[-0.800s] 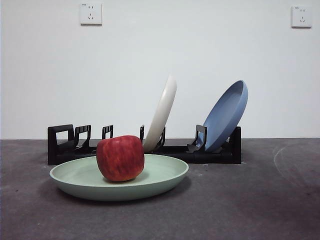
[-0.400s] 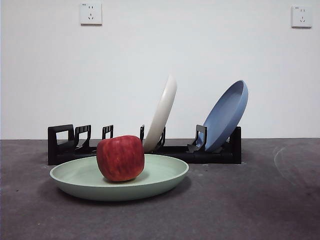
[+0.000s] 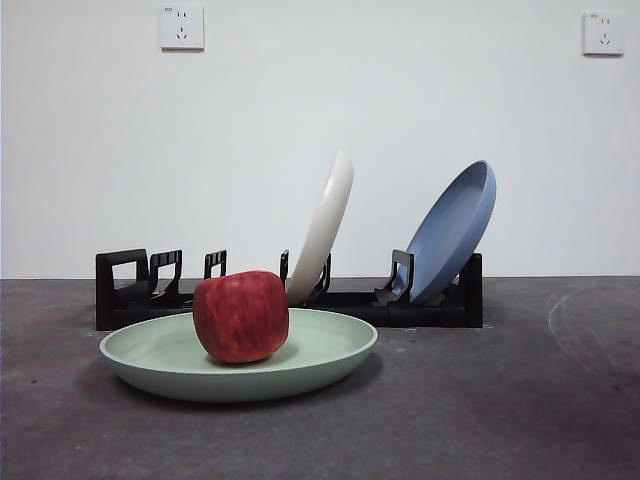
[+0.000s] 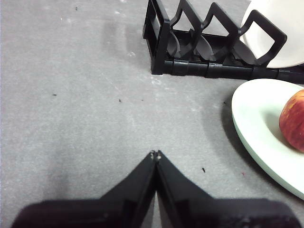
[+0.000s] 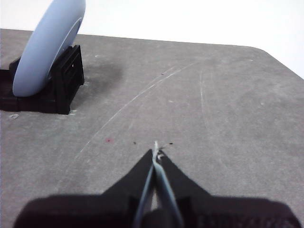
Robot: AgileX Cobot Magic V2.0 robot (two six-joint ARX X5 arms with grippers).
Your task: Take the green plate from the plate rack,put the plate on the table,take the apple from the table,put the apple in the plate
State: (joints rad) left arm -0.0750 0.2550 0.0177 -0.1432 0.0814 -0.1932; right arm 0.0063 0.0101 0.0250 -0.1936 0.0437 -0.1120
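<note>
The green plate (image 3: 300,355) lies flat on the table (image 3: 500,400) in front of the plate rack (image 3: 440,305). The red apple (image 3: 240,315) sits in the plate, near its middle. In the left wrist view my left gripper (image 4: 155,155) is shut and empty, above bare table beside the plate (image 4: 256,128) and apple (image 4: 294,121), near the rack's end (image 4: 190,52). In the right wrist view my right gripper (image 5: 156,153) is shut and empty over bare table, away from the rack's other end (image 5: 61,80). Neither gripper shows in the front view.
A cream-white plate (image 3: 325,225) and a blue plate (image 3: 450,235) lean in the rack; the blue plate also shows in the right wrist view (image 5: 45,45). A white wall with two sockets stands behind. The table's far corner shows in the right wrist view.
</note>
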